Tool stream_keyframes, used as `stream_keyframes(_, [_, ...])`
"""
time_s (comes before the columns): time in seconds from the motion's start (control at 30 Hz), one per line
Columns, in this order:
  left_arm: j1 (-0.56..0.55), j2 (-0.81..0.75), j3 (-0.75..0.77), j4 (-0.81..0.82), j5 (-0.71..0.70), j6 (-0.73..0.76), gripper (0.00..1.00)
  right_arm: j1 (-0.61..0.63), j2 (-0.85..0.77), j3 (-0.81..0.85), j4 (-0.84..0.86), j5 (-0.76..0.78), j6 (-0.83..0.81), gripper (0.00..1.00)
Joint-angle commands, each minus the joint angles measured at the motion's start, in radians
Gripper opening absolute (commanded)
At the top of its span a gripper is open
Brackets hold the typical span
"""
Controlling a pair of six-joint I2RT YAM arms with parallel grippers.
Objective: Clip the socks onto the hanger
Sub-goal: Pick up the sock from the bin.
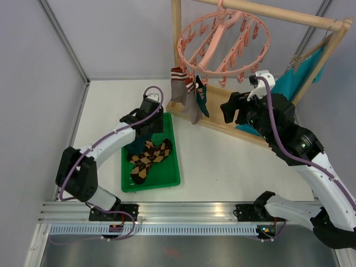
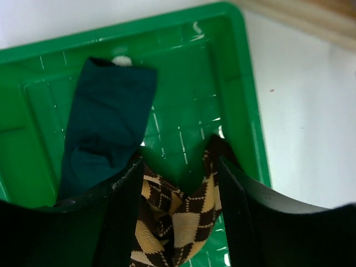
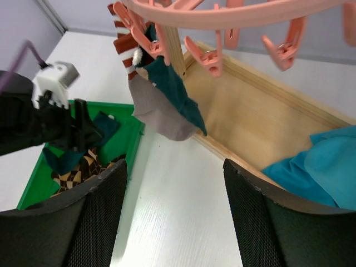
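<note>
Currently the left gripper (image 2: 178, 169) hangs over the green tray (image 1: 150, 184) at 8 o'clock, jaws part open and straddling the argyle socks (image 2: 178, 222), apparently to pick one; a dark teal sock (image 2: 108, 122) lies beside them. The right gripper (image 3: 175, 167) hovers wide and empty at 5 o'clock of the hanger (image 1: 222, 39), likely staged for clipping; two grey-brown socks (image 1: 179, 92) and a teal motif sock (image 1: 201, 101) hang clipped at its 7 o'clock rim. No brand, label or writing legible.

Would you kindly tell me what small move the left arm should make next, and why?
Probably lower the left gripper and close on the argyle sock: it hangs open astride that sock in the green tray, gripping nothing.
</note>
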Motion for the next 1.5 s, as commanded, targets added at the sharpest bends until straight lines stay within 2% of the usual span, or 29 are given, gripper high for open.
stream_keyframes(0.0, [0.0, 0.038, 0.008, -0.002, -0.065, 0.045, 0.61, 0.004, -0.054, 0.037, 0.015, 0.04, 0.006, 0.76])
stream_keyframes(0.17, [0.0, 0.104, 0.03, -0.02, -0.066, 0.062, 0.61, 0.003, -0.093, 0.022, 0.008, 0.054, 0.004, 0.76])
stream_keyframes(0.4, [0.002, 0.217, 0.088, -0.021, -0.154, 0.113, 0.63, 0.004, -0.102, 0.007, 0.018, 0.039, 0.004, 0.76])
stream_keyframes(0.7, [0.023, 0.397, 0.251, -0.069, -0.157, 0.142, 0.62, 0.003, -0.114, -0.007, 0.012, 0.05, -0.005, 0.76])
stream_keyframes(1.23, [0.088, 0.498, 0.248, -0.086, -0.079, 0.145, 0.61, 0.004, -0.131, -0.018, 0.008, 0.048, -0.006, 0.77])
stream_keyframes(1.43, [0.097, 0.524, 0.234, -0.076, -0.043, 0.139, 0.55, 0.003, -0.134, -0.016, 0.011, 0.04, -0.005, 0.77])
stream_keyframes(1.47, [0.098, 0.526, 0.228, -0.07, -0.039, 0.139, 0.51, 0.003, -0.134, -0.013, 0.009, 0.039, -0.005, 0.77])
